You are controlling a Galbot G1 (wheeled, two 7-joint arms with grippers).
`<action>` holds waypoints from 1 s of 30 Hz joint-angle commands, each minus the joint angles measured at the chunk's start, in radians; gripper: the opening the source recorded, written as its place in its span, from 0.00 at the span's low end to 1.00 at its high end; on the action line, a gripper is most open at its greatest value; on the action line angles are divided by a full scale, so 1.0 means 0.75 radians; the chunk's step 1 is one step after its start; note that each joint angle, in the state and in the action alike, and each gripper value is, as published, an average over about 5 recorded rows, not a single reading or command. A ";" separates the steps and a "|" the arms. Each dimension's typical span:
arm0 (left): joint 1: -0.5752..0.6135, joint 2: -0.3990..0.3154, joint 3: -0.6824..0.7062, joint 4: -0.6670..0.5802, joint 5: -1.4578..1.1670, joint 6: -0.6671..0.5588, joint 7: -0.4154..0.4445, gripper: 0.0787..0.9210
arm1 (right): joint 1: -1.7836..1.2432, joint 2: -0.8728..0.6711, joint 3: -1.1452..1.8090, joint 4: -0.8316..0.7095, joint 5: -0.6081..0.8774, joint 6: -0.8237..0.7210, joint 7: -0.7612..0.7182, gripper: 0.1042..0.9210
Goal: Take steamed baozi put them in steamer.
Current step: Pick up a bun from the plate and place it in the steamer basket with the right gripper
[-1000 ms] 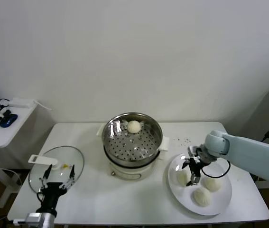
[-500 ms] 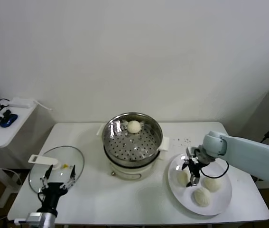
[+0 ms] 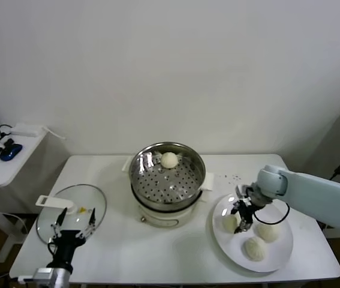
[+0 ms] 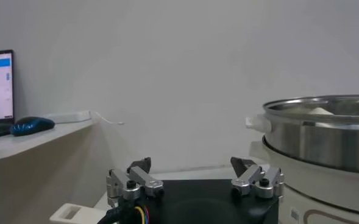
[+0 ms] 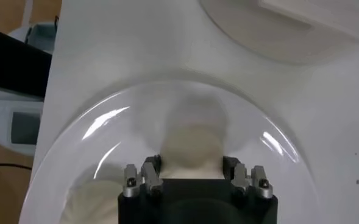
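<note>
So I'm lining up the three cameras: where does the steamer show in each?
Head view: steamer at table centre, one bun inside.
Left wrist view: at the right edge, seen side-on, past the open left gripper.
Right wrist view: only its cream base, at the upper edge.
Shared landmark: that base.

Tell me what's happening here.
The right claw is down over the plate, closed on one baozi, with two more baozi beside it. One baozi already sits in the steamer. The left claw waits open near the glass lid.
</note>
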State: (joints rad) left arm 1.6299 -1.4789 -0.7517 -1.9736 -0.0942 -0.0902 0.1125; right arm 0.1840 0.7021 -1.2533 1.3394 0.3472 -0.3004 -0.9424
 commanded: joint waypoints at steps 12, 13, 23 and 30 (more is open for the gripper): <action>-0.012 -0.002 0.014 -0.021 0.005 0.016 -0.001 0.88 | 0.549 -0.142 -0.269 0.163 0.265 0.020 -0.059 0.67; -0.013 -0.002 0.016 -0.022 0.006 0.017 0.000 0.88 | 0.613 -0.143 -0.308 0.180 0.292 0.022 -0.064 0.67; -0.023 0.000 0.024 -0.034 0.013 0.024 0.003 0.88 | 1.080 0.034 -0.647 0.278 0.575 0.048 -0.110 0.66; -0.022 -0.001 0.024 -0.043 0.014 0.024 0.002 0.88 | 1.159 0.320 -0.638 0.164 0.748 0.043 -0.107 0.67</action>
State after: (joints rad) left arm 1.6134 -1.4797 -0.7338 -2.0049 -0.0845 -0.0723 0.1135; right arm 0.8787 0.7882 -1.6391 1.4817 0.7621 -0.2707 -1.0138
